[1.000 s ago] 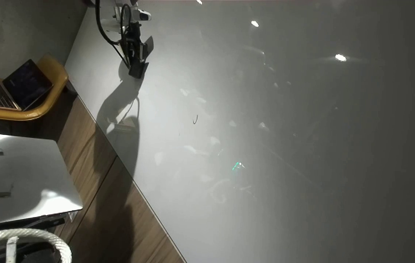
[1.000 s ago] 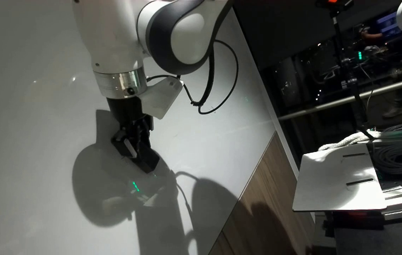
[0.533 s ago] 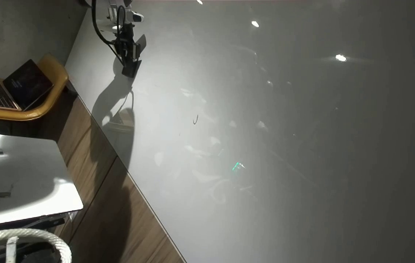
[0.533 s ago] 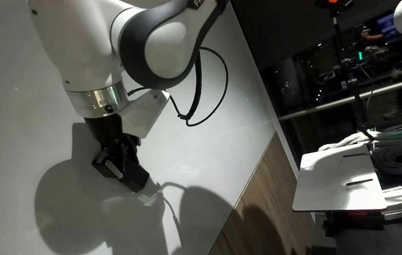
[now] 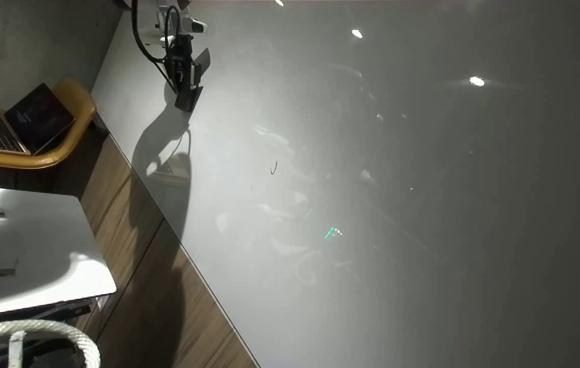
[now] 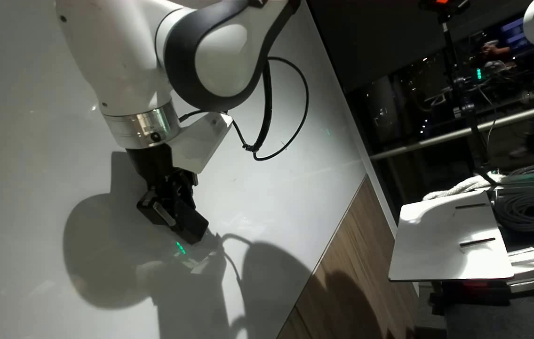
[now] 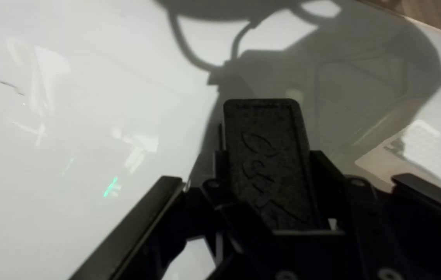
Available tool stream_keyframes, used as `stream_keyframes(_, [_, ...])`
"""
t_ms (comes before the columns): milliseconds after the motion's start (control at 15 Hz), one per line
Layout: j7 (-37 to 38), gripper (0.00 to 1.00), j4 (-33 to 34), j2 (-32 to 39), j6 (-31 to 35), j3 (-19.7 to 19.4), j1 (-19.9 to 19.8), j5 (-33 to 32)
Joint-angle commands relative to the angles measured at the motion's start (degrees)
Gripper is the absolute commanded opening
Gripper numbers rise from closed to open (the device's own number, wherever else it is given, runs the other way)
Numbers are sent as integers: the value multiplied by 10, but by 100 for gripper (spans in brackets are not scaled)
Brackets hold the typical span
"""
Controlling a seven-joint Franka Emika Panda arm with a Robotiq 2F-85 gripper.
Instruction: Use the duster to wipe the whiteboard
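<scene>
The dark duster (image 7: 267, 155), with carved lettering on its face, sits lengthwise between the fingers of my gripper (image 7: 270, 163), which is shut on it. Behind it spreads the glossy whiteboard (image 7: 100, 116), also large in both exterior views (image 5: 422, 204) (image 6: 27, 197). A short dark curved stroke (image 5: 273, 167) is on the board, to the lower right of the gripper (image 5: 187, 84) in that exterior view. A thin dark stroke (image 7: 4, 83) shows at the far left of the wrist view. Whether the duster touches the board cannot be told. The arm's shadow falls across the board beside the gripper.
A laptop (image 5: 39, 117) rests on a yellow chair (image 5: 39, 162) beyond the board's edge. A white tabletop (image 5: 34, 245) and a white rope (image 5: 39, 326) lie nearby. Wood panelling (image 6: 342, 263) borders the board. A black cable loop (image 6: 306, 99) hangs off the arm.
In the exterior views the arm first shifts sideways across the board, then comes partway back. Its shadow shifts with it. The gripper stays shut throughout.
</scene>
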Motion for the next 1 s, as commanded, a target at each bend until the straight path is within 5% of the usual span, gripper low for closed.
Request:
stream_keyframes(0, [23, 29, -42, -38, 50, -42, -36, -40])
stream_keyframes(400, [76, 29, -150, -110, 76, -59, -87, -79])
stream_keyframes(933, [115, 29, -255, -188, 132, -97, -202, -105])
